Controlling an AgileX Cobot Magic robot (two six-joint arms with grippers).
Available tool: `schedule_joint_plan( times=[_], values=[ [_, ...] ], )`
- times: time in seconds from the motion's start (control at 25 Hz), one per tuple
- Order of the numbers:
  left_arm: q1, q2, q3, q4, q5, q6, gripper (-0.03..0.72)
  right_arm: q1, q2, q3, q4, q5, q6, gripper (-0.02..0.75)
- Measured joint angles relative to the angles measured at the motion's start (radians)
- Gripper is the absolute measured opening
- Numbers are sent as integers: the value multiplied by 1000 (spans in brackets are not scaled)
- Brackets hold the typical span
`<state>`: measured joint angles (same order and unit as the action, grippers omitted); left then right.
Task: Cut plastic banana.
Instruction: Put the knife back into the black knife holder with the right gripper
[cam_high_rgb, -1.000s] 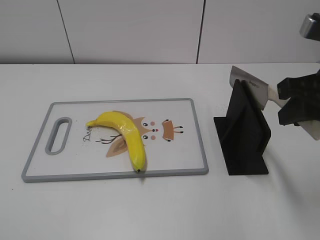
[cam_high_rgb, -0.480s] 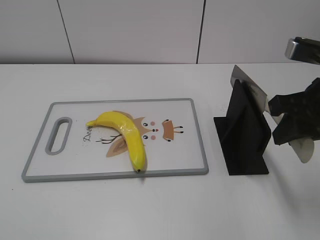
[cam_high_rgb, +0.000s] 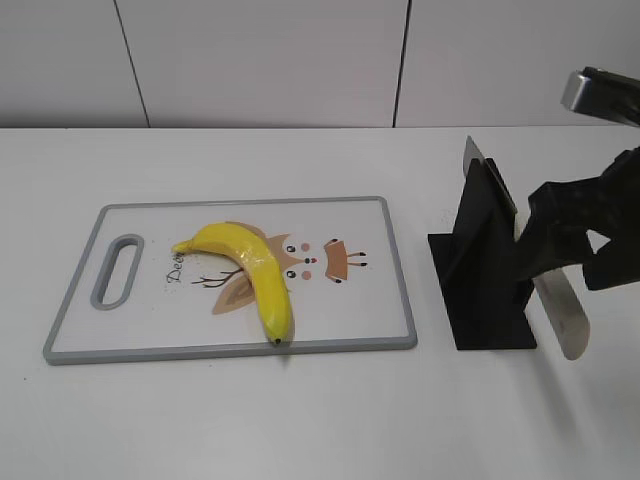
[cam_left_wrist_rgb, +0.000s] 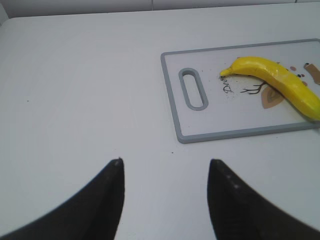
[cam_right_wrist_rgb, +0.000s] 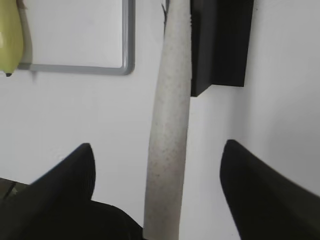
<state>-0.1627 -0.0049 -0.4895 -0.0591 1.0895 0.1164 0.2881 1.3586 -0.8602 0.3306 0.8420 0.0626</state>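
Banana (cam_high_rgb: 250, 265): glossy yellow plastic, curved, dark tip toward the board's near edge, short stem pointing left. Lies on the board (cam_high_rgb: 390, 262), a flat white rectangle with grey rim, slot handle and printed cartoon.
Knife (cam_high_rgb: 558, 310): pale speckled handle, blade seated in the black angular stand (cam_high_rgb: 485, 265) right of the board.
Right gripper (cam_high_rgb: 575, 235): at the knife handle; the handle runs between its jaws, contact unclear; well right of the banana.
Left gripper (cam_left_wrist_rgb: 165, 197): jaws spread, empty, over bare table (cam_left_wrist_rgb: 75, 90), well apart from the banana.
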Motion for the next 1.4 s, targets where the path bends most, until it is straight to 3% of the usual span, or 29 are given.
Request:
schedule_joint_plan(
  times=[0.36, 0.68, 1.4],
  values=[
    [0, 0, 0, 0, 0, 0, 498, 0, -45, -135, -3, 3, -77, 618],
    [0, 0, 0, -4, 0, 0, 576, 0, -238, -182, -12, 38, -294, 577],
    [0, 0, 0, -4, 0, 0, 579, 0, -850, 228, -57, 74, -349, 571]
  ],
)
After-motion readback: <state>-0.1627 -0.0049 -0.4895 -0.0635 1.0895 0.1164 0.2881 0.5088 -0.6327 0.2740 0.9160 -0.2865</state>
